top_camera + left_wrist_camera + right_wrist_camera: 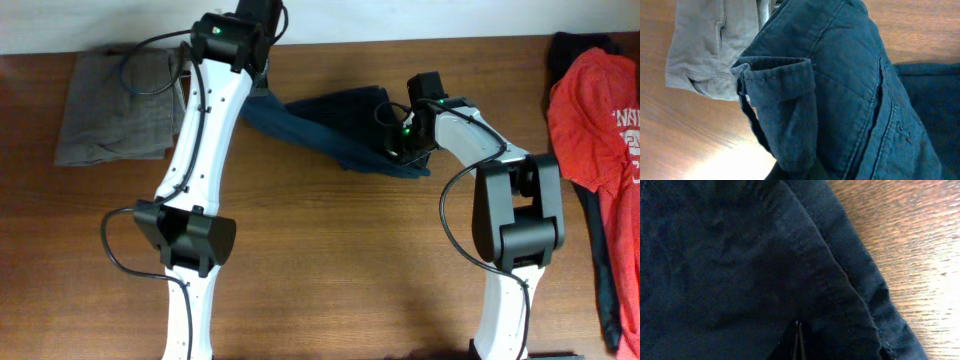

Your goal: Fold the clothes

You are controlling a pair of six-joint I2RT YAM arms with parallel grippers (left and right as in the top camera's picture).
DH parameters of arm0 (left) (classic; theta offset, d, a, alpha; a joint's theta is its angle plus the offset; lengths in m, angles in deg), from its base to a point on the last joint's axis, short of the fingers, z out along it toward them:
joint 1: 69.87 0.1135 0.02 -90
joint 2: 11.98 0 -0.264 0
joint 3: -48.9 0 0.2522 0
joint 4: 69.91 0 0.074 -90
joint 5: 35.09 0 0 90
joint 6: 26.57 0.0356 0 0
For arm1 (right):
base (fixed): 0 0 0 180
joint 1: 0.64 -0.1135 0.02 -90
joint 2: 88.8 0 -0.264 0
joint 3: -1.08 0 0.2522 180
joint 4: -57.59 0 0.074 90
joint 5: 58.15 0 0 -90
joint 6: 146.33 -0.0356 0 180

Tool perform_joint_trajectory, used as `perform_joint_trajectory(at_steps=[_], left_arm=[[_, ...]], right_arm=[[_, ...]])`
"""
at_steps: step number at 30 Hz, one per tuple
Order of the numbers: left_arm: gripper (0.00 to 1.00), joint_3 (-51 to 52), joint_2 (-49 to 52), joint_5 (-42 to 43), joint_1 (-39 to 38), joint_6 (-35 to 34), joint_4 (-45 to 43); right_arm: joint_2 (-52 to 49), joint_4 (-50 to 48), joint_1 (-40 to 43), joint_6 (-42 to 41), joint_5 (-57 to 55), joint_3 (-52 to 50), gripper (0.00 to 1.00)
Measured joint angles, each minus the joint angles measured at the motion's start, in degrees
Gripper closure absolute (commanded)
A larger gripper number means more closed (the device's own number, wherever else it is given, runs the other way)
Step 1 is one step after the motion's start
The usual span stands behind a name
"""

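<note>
The navy garment (335, 122) lies by the middle of the counter's (330, 270) far edge, stretched between both arms, probably to spread it flat for folding. The left gripper (262, 80) is at its far-left end and the right gripper (398, 142) at its near-right end. Cloth fills both wrist views, and both grippers are clenched. The grey-khaki garment (115, 105) sits at the far-left corner, the red T-shirt (600, 110) at the right edge.

A brown wooden table (330, 260) runs back to a white wall (400, 15)
</note>
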Motion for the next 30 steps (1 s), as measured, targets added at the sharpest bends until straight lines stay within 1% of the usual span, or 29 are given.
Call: perform_joint_trajectory(at_steps=[1, 3, 5, 6, 7, 8, 9, 10, 12, 14, 15, 16, 17, 22, 23, 25, 26, 30], left_arm=[[0.92, 0.0, -0.2, 0.0, 0.1, -0.1, 0.2], [0.74, 0.0, -1.0, 0.0, 0.2, -0.1, 0.7], [0.62, 0.0, -2.6, -0.1, 0.2, -0.3, 1.6], [0.47, 0.0, -3.8, -0.2, 0.2, -0.6, 2.1], [0.37, 0.0, -5.2, -0.4, 0.3, -0.4, 2.6], [0.32, 0.0, -6.6, -0.5, 0.3, -0.4, 3.1], [0.30, -0.1, -8.2, -0.4, 0.3, -0.6, 4.0], [0.26, -0.3, -9.3, -0.2, 0.4, -0.7, 4.9], [0.25, -0.7, -11.5, 1.2, 0.4, -0.3, 6.8], [0.18, -0.8, -12.0, 3.9, 0.4, 0.8, 6.9], [0.13, -0.8, -11.9, 4.7, 0.4, 1.1, 6.9], [0.04, -0.8, -11.9, 5.2, 0.4, 1.3, 6.9], [0.01, -0.8, -11.9, 5.6, 0.5, 1.7, 6.9], [0.01, -0.7, -11.9, 6.5, 1.1, 4.1, 6.9], [0.01, -0.6, -11.9, 6.7, 1.5, 4.4, 6.9], [0.01, 0.1, -11.9, 6.8, 2.4, 4.7, 6.9], [0.01, 0.7, -11.9, 6.9, 3.0, 4.8, 6.9], [0.01, 5.1, -11.9, 7.7, 6.3, 4.8, 6.9]], right_arm=[[0.0, -0.1, -0.1, 0.0, 0.0, 0.0, 0.96], [0.0, -0.4, -0.2, 0.0, 0.0, -0.2, 0.96], [0.0, -0.5, -0.2, 0.0, 0.0, -0.2, 0.96], [0.0, -0.5, -0.2, 0.0, 0.0, -0.2, 0.95], [0.0, -0.5, -0.2, 0.0, 0.0, -0.2, 0.94], [0.0, -0.5, -0.2, 0.0, 0.0, -0.2, 0.93], [0.0, -0.5, -0.2, 0.0, 0.0, -0.2, 0.92], [0.0, -0.5, -0.2, 0.0, 0.0, -0.2, 0.89], [0.0, -0.5, -0.2, 0.0, 0.2, -0.2, 0.83], [0.1, -1.0, -0.4, -0.1, 0.6, -0.2, 0.73], [0.1, -1.1, -0.4, 0.0, 0.8, -0.2, 0.71], [0.2, -1.3, -0.4, 0.0, 1.2, -0.2, 0.71], [0.2, -1.2, -0.4, 0.1, 1.0, -0.1, 0.71], [0.2, 4.2, 0.8, 0.6, 0.9, 1.4, 0.68], [0.1, 5.2, 1.5, 0.7, 0.6, 1.7, 0.71], [-0.1, 6.4, 3.1, 1.1, 0.4, 2.4, 0.90], [-0.3, 6.9, 4.6, 1.9, 0.3, 3.1, 0.96], [-0.5, 6.8, 9.0, 4.6, 3.6, 4.2, 0.96]])
